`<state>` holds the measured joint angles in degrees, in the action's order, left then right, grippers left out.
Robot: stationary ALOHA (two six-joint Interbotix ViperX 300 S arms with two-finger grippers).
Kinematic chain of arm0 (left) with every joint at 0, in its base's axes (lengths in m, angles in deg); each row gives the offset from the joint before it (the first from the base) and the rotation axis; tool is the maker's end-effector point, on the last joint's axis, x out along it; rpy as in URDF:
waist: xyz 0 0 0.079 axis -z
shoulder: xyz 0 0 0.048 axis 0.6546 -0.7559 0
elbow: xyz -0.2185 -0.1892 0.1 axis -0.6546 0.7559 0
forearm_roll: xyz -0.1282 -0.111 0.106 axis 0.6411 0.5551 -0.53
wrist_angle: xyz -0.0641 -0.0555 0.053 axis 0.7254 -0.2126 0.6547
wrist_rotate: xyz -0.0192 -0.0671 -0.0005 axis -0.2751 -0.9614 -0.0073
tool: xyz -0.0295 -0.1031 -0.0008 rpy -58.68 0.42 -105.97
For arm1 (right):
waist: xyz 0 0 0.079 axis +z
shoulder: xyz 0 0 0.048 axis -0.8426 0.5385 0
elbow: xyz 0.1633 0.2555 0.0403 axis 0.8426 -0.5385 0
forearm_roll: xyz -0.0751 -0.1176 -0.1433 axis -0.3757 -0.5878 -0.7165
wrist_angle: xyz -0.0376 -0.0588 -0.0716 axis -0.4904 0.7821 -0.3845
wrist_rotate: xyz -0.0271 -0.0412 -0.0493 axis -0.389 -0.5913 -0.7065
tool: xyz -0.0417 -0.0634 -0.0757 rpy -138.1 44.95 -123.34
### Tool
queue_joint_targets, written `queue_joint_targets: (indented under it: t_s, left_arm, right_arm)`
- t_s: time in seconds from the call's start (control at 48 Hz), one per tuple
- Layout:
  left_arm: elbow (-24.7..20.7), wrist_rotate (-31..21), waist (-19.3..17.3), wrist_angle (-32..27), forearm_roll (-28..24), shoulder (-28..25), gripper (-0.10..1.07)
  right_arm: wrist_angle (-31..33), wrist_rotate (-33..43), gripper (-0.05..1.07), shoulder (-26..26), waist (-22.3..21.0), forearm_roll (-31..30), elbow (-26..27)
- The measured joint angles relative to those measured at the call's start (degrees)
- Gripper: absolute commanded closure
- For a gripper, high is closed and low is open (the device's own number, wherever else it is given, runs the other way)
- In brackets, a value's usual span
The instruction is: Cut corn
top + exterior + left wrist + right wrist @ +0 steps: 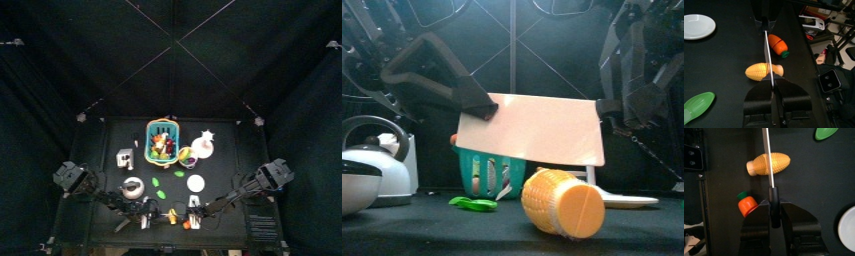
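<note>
A yellow corn cob (563, 203) lies at the table's front, beside an orange carrot (779, 45). A broad knife (543, 130) hangs edge down over the corn. In the wrist views its thin blade (767, 50) crosses the corn (769, 164) near the middle. I cannot tell whether it touches. My right gripper (772, 203) is shut on the black handle. My left gripper (771, 82) is shut on the blade's other end and shows at the blade's upper left corner in the front view (476, 105).
A teal basket (482, 178) with toy food stands behind the corn. A white kettle (369, 165) is at the left, and a white plate (629, 198) at the right. A green pea pod (473, 203) lies near the corn, and a green leaf (697, 102) farther off.
</note>
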<state>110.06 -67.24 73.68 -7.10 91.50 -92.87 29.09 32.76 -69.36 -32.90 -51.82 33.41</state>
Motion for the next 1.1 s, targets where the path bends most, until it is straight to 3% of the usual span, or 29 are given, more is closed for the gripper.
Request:
queue_joint_targets:
  t_s: [0.812, 1.104]
  left_arm:
    - [-0.18, -0.09, -0.26, -0.97, 0.09, -3.34, 0.64]
    - [0.62, 0.26, -2.46, -1.05, -0.79, -3.43, 0.64]
  right_arm:
    - [0.09, -0.09, 0.63, 2.11, -0.18, -0.26, 0.18]
    - [0.09, -0.18, 0.63, 3.52, -1.14, -0.79, 0.53]
